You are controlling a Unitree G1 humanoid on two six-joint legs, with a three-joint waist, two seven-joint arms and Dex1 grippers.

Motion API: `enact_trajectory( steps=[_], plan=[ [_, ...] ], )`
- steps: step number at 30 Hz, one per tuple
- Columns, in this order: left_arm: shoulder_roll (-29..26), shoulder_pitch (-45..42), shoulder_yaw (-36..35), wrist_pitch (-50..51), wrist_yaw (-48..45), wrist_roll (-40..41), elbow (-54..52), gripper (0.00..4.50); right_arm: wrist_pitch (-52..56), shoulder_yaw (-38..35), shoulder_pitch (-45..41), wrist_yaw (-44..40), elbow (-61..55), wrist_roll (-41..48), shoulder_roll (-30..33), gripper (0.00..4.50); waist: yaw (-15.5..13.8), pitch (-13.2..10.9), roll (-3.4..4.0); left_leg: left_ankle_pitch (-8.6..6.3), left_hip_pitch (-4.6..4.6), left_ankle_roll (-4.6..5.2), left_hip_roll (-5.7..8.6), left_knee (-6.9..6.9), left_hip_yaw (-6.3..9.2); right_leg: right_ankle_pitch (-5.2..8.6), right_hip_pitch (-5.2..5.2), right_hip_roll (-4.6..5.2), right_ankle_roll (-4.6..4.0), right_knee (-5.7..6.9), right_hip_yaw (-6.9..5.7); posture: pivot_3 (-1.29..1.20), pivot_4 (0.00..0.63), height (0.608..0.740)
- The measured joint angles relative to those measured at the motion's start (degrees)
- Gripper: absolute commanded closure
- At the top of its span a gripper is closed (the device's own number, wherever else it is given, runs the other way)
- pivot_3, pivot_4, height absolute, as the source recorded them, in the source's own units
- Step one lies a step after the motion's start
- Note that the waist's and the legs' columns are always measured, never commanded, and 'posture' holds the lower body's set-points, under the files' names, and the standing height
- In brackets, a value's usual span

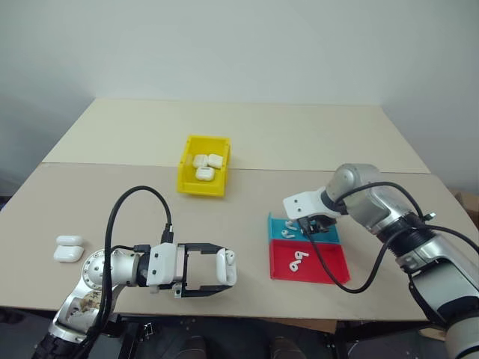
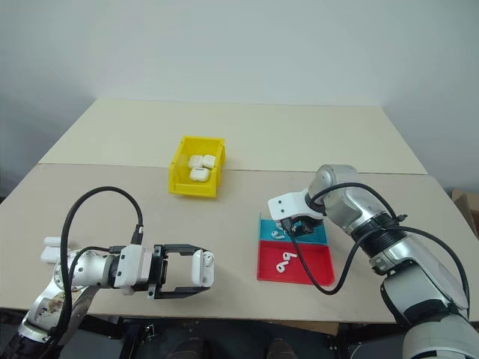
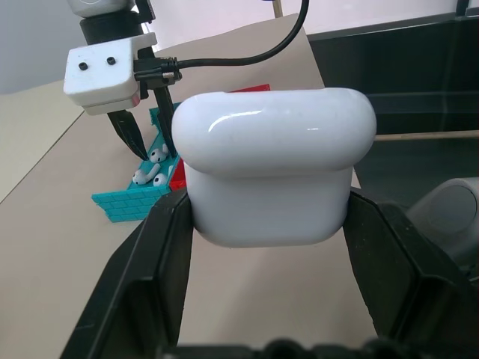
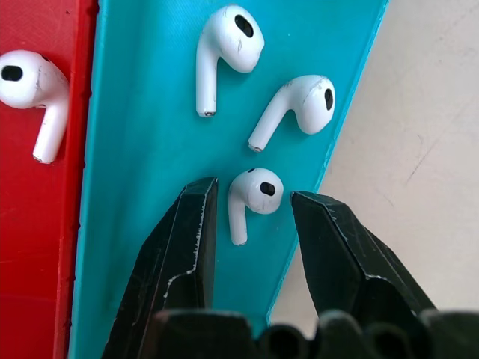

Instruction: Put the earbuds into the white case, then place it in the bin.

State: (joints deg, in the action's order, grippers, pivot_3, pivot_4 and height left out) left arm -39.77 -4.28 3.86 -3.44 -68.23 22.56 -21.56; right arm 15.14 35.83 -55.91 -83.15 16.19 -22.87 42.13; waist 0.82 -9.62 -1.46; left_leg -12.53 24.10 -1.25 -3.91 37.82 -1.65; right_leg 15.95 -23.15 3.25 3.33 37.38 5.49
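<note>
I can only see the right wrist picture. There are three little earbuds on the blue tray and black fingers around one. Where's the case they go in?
Observer: The left gripper holds the white case above the near table edge, shut on it.
Operator: Is the yellow box empty?
Observer: No, the bin already has three closed cases inside.
Operator: Any more cases?
Observer: Yes, one spare case lies on the table, far to the robot's left.

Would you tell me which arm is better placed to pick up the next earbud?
Right: its gripper straddles an earbud in the blue tray, jaws apart. The left gripper is shut on a white case.
</note>
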Motion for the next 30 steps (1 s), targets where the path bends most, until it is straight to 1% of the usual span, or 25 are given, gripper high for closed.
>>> enact_trajectory(
  steps=[2,5,19,22,30],
  plan=[
    [0.0,0.0,0.0,-0.1,0.0,-0.1,0.0,1.76,-0.1,-0.1,0.0,0.0,0.0,-0.2,-0.1,2.48,0.0,0.0,0.0,0.0,0.0,0.0,0.0,0.0,0.0,0.0,0.0,0.0,0.0,0.02,0.0,0.0,0.15,0.74],
    [0.1,0.0,0.1,-0.3,0.0,-0.2,0.0,1.76,-0.4,-0.2,0.1,-0.1,0.1,-0.6,-0.3,3.02,0.0,0.0,0.0,0.0,-0.02,0.0,0.0,0.0,0.0,0.0,0.0,-0.01,0.0,0.04,0.01,0.0,0.15,0.74],
    [0.3,0.0,0.1,-0.4,0.0,-0.2,0.0,1.76,-2.2,-0.6,0.4,0.0,0.0,-0.9,-0.5,3.02,0.0,0.0,0.0,0.0,-0.05,0.0,0.0,0.01,0.0,0.01,0.0,-0.01,-0.01,0.12,0.01,0.0,0.15,0.74],
    [0.4,0.0,0.1,-0.4,0.0,-0.3,0.0,1.76,-2.6,-0.7,0.4,0.0,0.0,-1.1,-0.5,3.61,0.0,0.0,0.0,0.0,-0.06,0.0,0.0,0.01,0.0,0.01,0.0,-0.01,-0.01,0.12,0.01,0.0,0.15,0.74],
    [0.4,0.0,0.1,-0.5,0.0,-0.4,0.0,1.76,-2.8,-0.7,0.5,0.1,0.0,-1.1,-0.5,3.61,0.0,0.0,0.0,0.01,-0.09,-0.01,0.0,0.02,0.0,0.01,0.03,-0.02,-0.01,0.15,0.02,0.0,0.15,0.74]
  ],
)
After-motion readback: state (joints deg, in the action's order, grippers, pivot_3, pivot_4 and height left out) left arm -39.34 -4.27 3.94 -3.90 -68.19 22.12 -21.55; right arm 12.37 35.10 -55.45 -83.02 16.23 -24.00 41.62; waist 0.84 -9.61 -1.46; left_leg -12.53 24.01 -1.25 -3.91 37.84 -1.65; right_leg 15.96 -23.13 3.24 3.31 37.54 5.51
